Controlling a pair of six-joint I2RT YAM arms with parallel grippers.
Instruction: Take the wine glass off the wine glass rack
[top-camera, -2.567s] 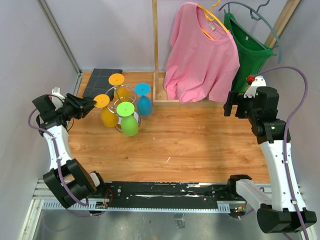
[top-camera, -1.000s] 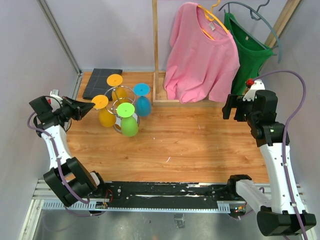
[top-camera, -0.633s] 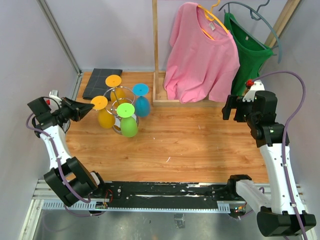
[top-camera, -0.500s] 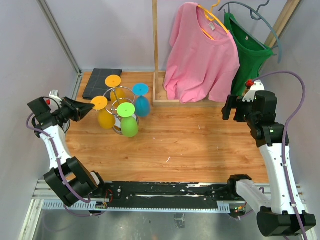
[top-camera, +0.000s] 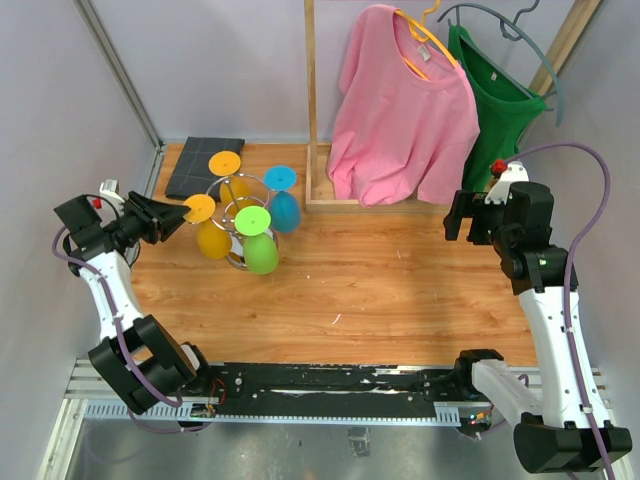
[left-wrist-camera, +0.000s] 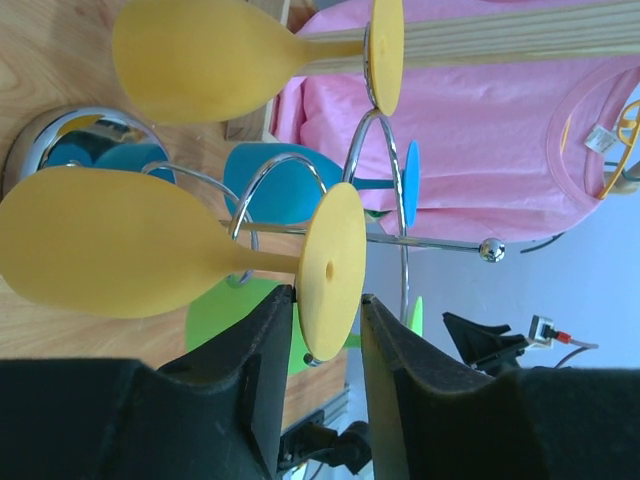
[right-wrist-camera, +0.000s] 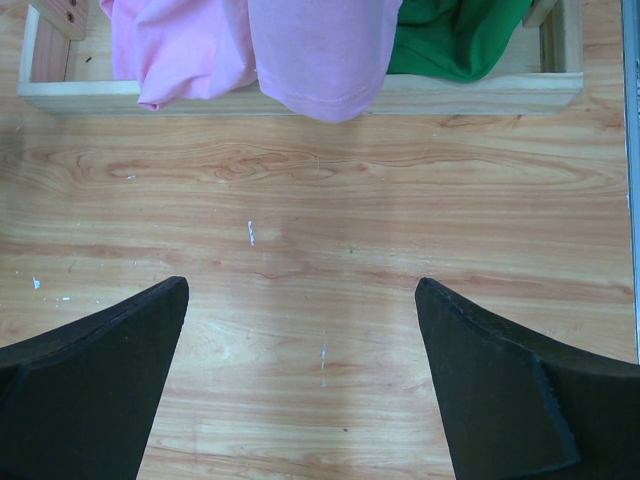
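Left wrist view: the left claw (left-wrist-camera: 326, 294) sits nearest the lens, its two black fingers (left-wrist-camera: 275, 340) parted and released. The lower rim of a yellow foot disc (left-wrist-camera: 332, 262) dips into the gap between them. A sliver of space shows beside one finger. Whether the other finger touches the rim, I cannot tell.

That disc belongs to the wine glass (left-wrist-camera: 120, 245), a yellow one whose bowl points away from the claw toward the chrome dome of the wine glass rack (left-wrist-camera: 30, 140). The glass hangs on the rack, its stem passing through a thin wire loop (left-wrist-camera: 262, 190) just behind the foot.

Beyond it, a second yellow glass (left-wrist-camera: 200, 60) hangs from another loop, with a blue glass (left-wrist-camera: 285, 185) behind the wires and a green glass (left-wrist-camera: 225, 320) partly hidden by the claw. Farther off hangs a pink shirt (left-wrist-camera: 500, 130) under a wooden rail (left-wrist-camera: 520, 35).

From the top external camera the rack stands at the left of the desk (top-camera: 400, 280), with the left claw level with the yellow foot on the rack's left side. A dark mat (top-camera: 205, 165) lies behind the rack.

The right claw (right-wrist-camera: 302, 285) is well apart from all of this, at the desk's right side. Its fingers are spread wide with nothing between them, above bare wood. Past it hang the hems of the pink shirt and a green shirt (right-wrist-camera: 460, 40), above a wooden base frame (right-wrist-camera: 300, 95).
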